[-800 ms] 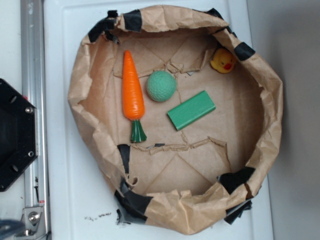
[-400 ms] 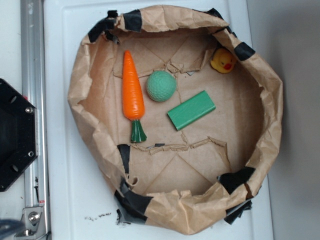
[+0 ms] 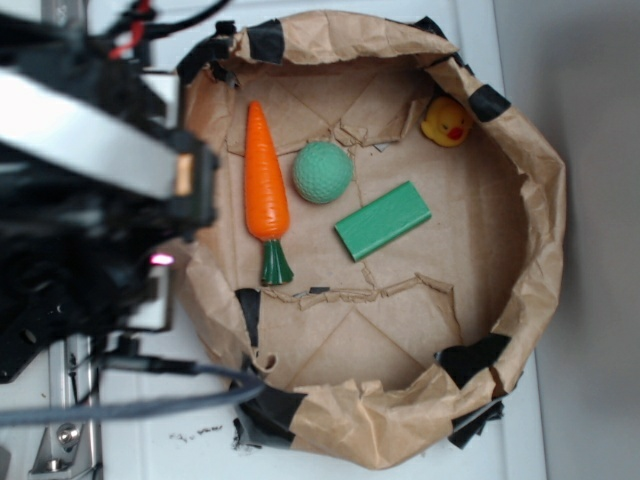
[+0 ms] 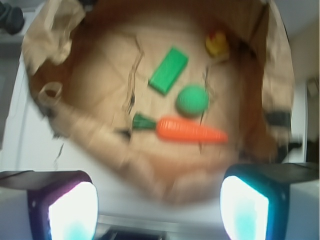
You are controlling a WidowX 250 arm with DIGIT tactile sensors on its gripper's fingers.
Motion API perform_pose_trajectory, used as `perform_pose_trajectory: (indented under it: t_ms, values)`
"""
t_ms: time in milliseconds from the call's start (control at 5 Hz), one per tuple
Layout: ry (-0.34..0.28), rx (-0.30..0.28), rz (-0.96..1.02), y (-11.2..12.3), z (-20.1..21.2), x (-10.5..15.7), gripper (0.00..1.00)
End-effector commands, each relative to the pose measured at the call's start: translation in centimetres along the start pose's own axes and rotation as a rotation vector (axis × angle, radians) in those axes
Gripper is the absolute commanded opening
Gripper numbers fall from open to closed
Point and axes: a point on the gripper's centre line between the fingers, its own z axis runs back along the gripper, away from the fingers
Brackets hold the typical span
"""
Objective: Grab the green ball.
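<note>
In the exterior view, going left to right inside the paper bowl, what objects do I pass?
carrot → green ball → green block → yellow rubber duck, tucked against the bowl's right wall.

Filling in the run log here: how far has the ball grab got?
Early stage. Done: nothing yet; the green ball lies untouched on the paper nest, between the carrot and the green block. In hand: the arm is over the nest's edge, and the wrist view shows the gripper open, empty and above the rim. Left: reach past the carrot, descend on the ball and close.
</note>
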Motion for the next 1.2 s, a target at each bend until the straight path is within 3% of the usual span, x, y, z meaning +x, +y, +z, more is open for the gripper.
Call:
perform_pose_trajectory:
  t_ms: [0, 400, 800, 1000]
  values:
    - [-0.035, 0.047, -0.127, 1.8, -5.6, 4.7, 1.0]
    - [0.027, 0.077, -0.208, 3.6, -12.4, 4.0, 1.0]
    - [0.023, 0.03, -0.212, 5.3, -14.5, 5.0, 1.0]
    - [0.02, 0.038, -0.198, 5.9, -14.5, 5.2, 1.0]
